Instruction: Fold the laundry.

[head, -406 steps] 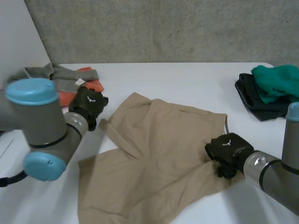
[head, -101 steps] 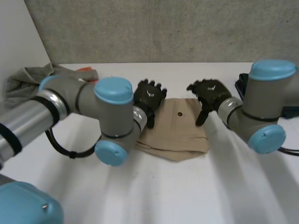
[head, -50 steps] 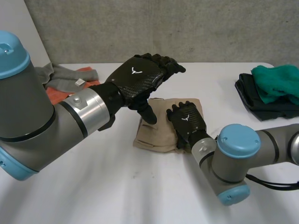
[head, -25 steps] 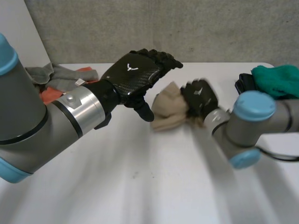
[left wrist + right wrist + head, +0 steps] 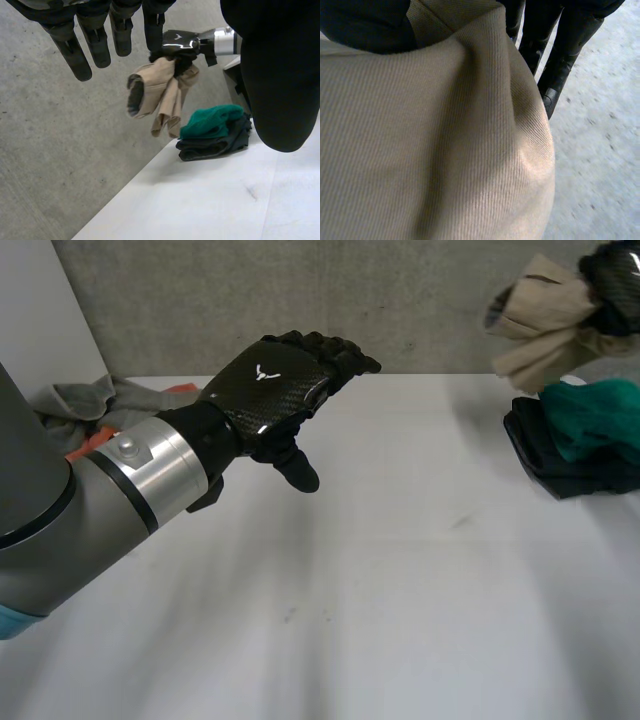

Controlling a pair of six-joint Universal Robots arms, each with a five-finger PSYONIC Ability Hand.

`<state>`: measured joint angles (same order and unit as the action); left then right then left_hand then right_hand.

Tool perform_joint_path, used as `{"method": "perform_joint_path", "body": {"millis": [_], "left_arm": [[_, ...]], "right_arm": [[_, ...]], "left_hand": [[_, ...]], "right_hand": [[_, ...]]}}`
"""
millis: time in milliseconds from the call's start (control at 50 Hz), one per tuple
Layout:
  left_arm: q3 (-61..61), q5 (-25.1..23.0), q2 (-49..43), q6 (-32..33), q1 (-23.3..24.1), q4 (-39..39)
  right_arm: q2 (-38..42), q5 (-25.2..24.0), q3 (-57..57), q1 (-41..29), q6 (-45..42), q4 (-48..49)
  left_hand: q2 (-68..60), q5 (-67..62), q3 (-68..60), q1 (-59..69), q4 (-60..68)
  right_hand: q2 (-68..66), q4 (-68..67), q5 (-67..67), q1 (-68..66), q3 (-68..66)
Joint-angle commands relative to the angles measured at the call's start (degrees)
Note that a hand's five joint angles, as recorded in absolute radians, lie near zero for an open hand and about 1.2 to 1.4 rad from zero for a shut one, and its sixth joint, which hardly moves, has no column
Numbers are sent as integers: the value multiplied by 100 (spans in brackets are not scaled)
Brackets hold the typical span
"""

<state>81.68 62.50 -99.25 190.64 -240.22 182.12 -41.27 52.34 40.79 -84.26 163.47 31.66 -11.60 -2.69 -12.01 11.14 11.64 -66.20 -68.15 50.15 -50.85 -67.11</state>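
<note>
We have the right hand (image 5: 615, 275) clenched on shorts (image 5: 540, 325) above the stack (image 5: 585, 440) at the tabletop's (image 5: 400, 590) right edge, the left hand (image 5: 270, 390) slack and empty; we should lower flat and keep the folds.

My right hand (image 5: 616, 274) holds the tan shorts (image 5: 545, 315) in the air as a loose folded bundle, fingers (image 5: 565, 55) curled round the top. The shorts hang above the crumpled green garment (image 5: 590, 415), which lies on a folded black garment (image 5: 545, 458). Far across the bench (image 5: 400, 590) from the green garment, a grey garment (image 5: 75, 400) lies rumpled over an orange garment (image 5: 95, 440).
</note>
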Motion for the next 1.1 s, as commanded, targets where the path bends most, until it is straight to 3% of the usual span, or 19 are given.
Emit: {"method": "perform_joint_path", "body": {"millis": [20, 140, 280, 500, 540, 580, 680, 840, 940, 1000, 1080, 1100], "left_arm": [[41, 8, -7, 0, 1, -1], [67, 130, -7, 0, 19, -1], [94, 298, -33, 9, 36, -1], [155, 324, 11, 18, 45, -1], [138, 324, 19, 18, 45, -1], [120, 324, 37, 18, 45, -1], [68, 324, 81, 0, 63, -1], [24, 324, 169, 0, 124, -1], [24, 315, 195, 0, 186, 8], [15, 315, 195, 0, 195, 8], [-29, 307, 195, 0, 195, 8], [-46, 307, 195, 0, 195, 8]], "right_arm": [[743, -584, -62, 648, 361, 982], [1314, -1066, 358, 1043, 581, 1386], [1350, -1770, 1106, 1316, 643, 1974], [1280, -1903, 1283, 1650, 1047, 2064], [1184, -1842, 1335, 1668, 1082, 2037], [1069, -1780, 1405, 1711, 1091, 1959], [421, -1070, 1774, 1826, 1082, 1205], [-943, -725, 2644, 1940, 968, -431], [-1585, -497, 2988, 2361, 556, -1748], [-1831, 3, 2927, 2695, -313, -2742], [-2042, 1310, 2313, 3039, -1859, -3473], [-2086, 1958, 1989, 3074, -2358, -3543]], "left_hand": [[21, 130, 62, 25, -24], [4, 113, 45, 42, -8], [21, 130, 62, 25, -24], [4, 113, 45, 42, -8], [4, 113, 45, 42, -8], [4, 113, 45, 42, -8], [21, 130, 62, 25, -24], [38, 146, 79, 9, -41], [38, 146, 79, 9, -41], [38, 146, 79, 9, -41], [55, 163, 96, -8, -58], [55, 163, 96, -8, -58]], "right_hand": [[-1380, -1185, 1985, -2915, -1289], [-1380, -1185, 1985, -2915, -1289], [-1380, -1185, 1985, -2915, -1289], [-1380, -1185, 1985, -2915, -1289], [1379, 1574, -774, -156, 1470], [2446, 2641, -1841, 911, 2537], [5620, 5815, -5015, 4085, 5711], [5620, 5815, -5015, 4085, 5711], [5620, 5815, -5015, 4085, 5711], [5620, 5815, -5015, 4085, 5711], [5620, 5815, -5015, 4085, 5711], [5620, 5815, -5015, 4085, 5711]]}}
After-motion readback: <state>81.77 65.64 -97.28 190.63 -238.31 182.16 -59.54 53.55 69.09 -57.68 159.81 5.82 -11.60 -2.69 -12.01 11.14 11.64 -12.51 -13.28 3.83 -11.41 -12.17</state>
